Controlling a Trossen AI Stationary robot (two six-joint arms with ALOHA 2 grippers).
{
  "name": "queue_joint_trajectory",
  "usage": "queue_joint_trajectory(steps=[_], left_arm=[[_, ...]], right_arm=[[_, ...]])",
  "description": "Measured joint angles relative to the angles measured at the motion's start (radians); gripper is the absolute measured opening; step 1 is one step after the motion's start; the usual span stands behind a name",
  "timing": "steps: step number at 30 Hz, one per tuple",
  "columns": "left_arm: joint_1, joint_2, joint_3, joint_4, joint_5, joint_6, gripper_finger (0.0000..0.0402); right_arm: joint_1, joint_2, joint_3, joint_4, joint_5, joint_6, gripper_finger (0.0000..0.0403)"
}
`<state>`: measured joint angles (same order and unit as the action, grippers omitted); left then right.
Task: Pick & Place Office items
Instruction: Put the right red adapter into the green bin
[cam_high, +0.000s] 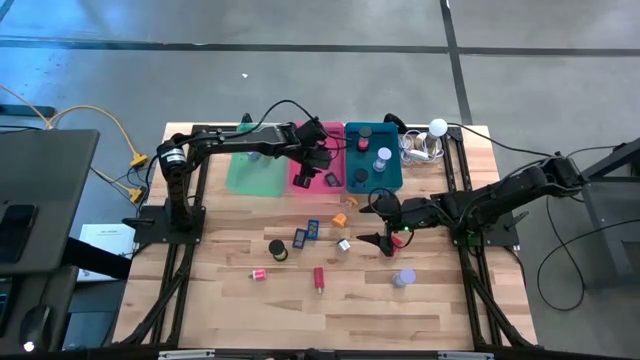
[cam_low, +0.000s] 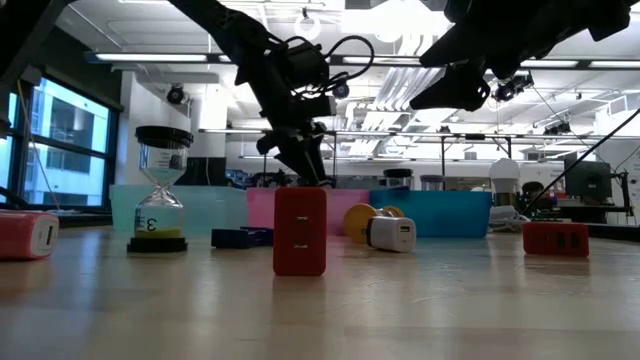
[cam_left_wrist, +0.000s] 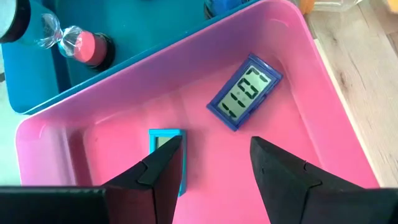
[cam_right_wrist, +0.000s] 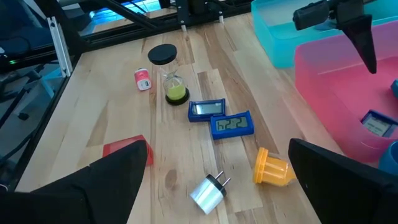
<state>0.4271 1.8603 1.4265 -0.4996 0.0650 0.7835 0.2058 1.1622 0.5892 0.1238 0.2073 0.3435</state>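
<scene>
My left gripper (cam_left_wrist: 216, 142) hangs open over the pink tray (cam_left_wrist: 56, 149), with nothing between its fingers. In the tray lie a dark blue digital clock (cam_left_wrist: 245, 93) and a light blue framed one (cam_left_wrist: 163, 142), which is partly hidden behind one finger. My right gripper (cam_right_wrist: 217, 149) stands wide open above the table's middle (cam_high: 372, 217) and holds nothing. Below it on the wood lie two blue clocks (cam_right_wrist: 221, 118), an orange piece (cam_right_wrist: 272, 168), a white plug (cam_right_wrist: 208, 191), a red block (cam_right_wrist: 124, 149) and an hourglass (cam_right_wrist: 169, 74).
A green tray (cam_high: 255, 172) and a teal tray (cam_high: 375, 184) holding several small items flank the pink one at the far edge. A white ball with cables (cam_high: 437, 128) sits far right. A lavender cylinder (cam_high: 403, 277) and a red block (cam_high: 319, 278) lie nearer the front.
</scene>
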Motion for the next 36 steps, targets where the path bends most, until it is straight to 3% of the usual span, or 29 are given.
queue_joint_trajectory(steps=[8,15,20,27,31,36], left_arm=[[0.000,0.000,0.000,0.007,-0.004,-0.029,0.0177],[-0.026,-0.009,0.000,0.011,-0.127,-0.006,0.0177],[-0.074,-0.047,0.000,-0.049,-0.140,0.058,0.0177],[-0.175,-0.162,0.000,-0.175,-0.314,0.052,0.0177],[-0.229,-0.245,0.000,-0.277,-0.378,-0.057,0.0177],[-0.283,-0.343,0.000,-0.529,-0.302,-0.338,0.0177]], right_arm=[[0.000,0.000,0.000,0.000,0.000,-0.007,0.0381],[0.000,0.000,0.000,0.000,0.000,-0.007,0.0381],[0.011,0.000,0.000,0.000,0.000,-0.008,0.0381],[0.024,0.000,0.000,0.000,0.003,-0.026,0.0381],[0.024,0.000,0.000,0.001,0.004,-0.029,0.0381],[0.024,0.001,0.000,0.007,0.004,-0.031,0.0381]])
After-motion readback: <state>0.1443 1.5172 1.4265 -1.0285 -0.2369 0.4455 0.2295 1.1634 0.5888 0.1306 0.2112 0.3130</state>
